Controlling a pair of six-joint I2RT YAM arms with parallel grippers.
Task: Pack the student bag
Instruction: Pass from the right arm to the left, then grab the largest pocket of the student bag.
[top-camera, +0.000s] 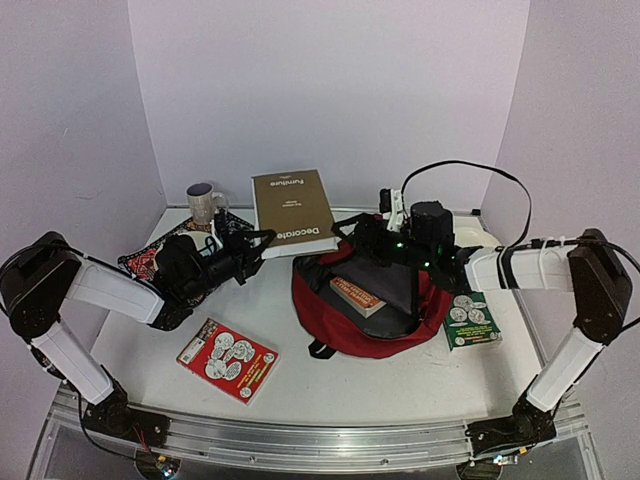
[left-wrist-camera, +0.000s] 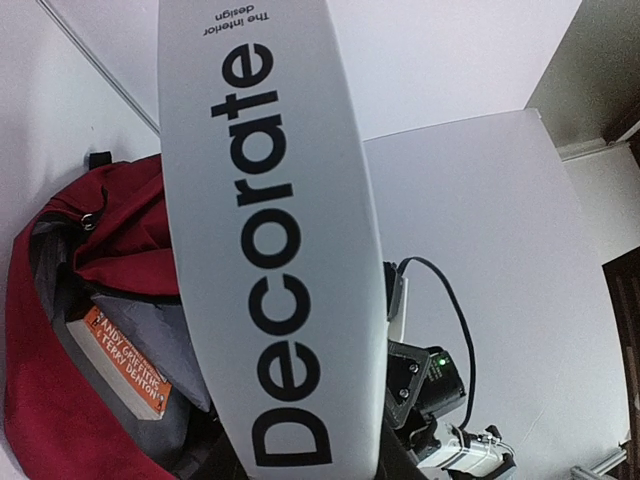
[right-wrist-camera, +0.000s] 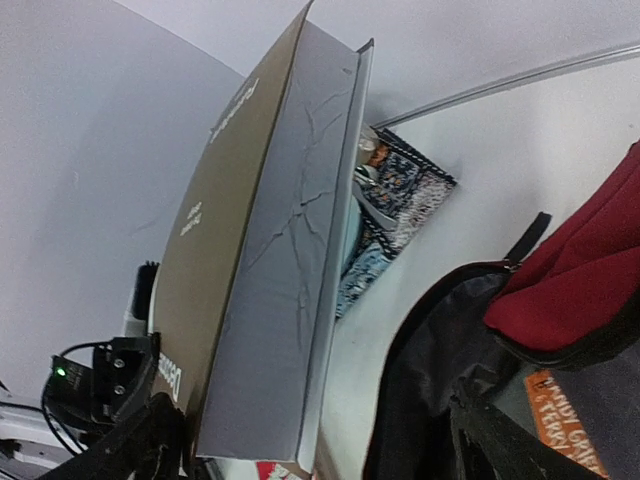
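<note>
At the left, a patterned pad (top-camera: 140, 262) and a mug (top-camera: 205, 203) sat at the back of the counter (top-camera: 330, 395). A red coin booklet (top-camera: 227, 360) lay near the front. All three were well apart from the bag, apparently waiting their turn.

The left pincer (top-camera: 256, 244) was clamped on the lower corner of the big brown book (top-camera: 293, 205) titled "Decorate". It held the book tipped up on end, spine away from the bag, likely so it could go into the opening edge-first rather than flat.

The student bag (top-camera: 340, 335) lay centre-right on the counter with its mouth gaping toward the book. An orange paperback (top-camera: 357, 297) was already inside.

The right pincer (top-camera: 393, 228) hung at the bag's far rim, seemingly to keep the mouth spread. Whether its jaws stood wide or narrow I could not tell.

A green booklet (top-camera: 472, 322) lay just beside the bag on the right.
</note>
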